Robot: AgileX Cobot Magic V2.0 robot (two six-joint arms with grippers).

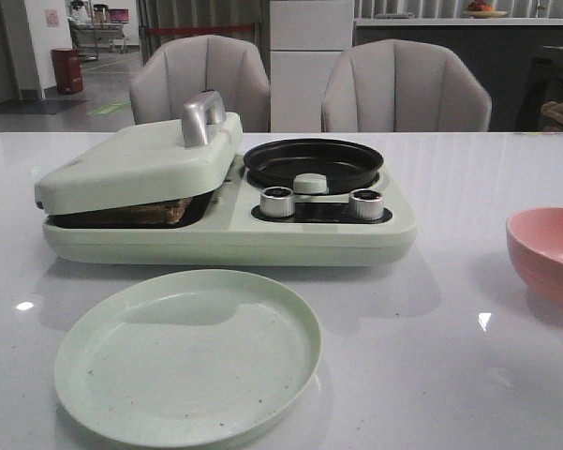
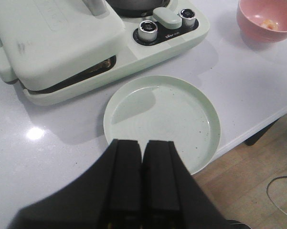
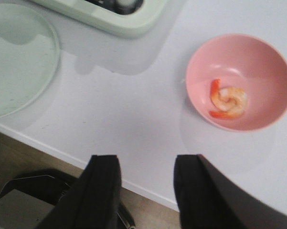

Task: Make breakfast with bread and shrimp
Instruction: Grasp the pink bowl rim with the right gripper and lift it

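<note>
The bread [image 1: 161, 212] shows only as a brown edge under the lowered lid [image 1: 140, 159] of the pale green breakfast maker [image 1: 262, 239]; in the left wrist view a sliver of the bread [image 2: 104, 63] shows at the lid gap. The shrimp [image 3: 228, 100] lies curled in the pink bowl [image 3: 258, 62], which stands at the table's right [image 1: 548, 253]. An empty pale green plate [image 1: 187, 354] lies in front of the maker. My left gripper [image 2: 142, 143] is shut and empty above the plate's near rim. My right gripper [image 3: 147, 160] is open and empty over the table's front edge, short of the bowl.
The maker has a black round pan [image 1: 313, 161] and two silver knobs [image 1: 277, 201] on its right half, and a silver lid handle [image 1: 200, 117]. Two grey chairs [image 1: 405, 89] stand behind the table. The table's front edge [image 3: 62, 155] drops to the floor.
</note>
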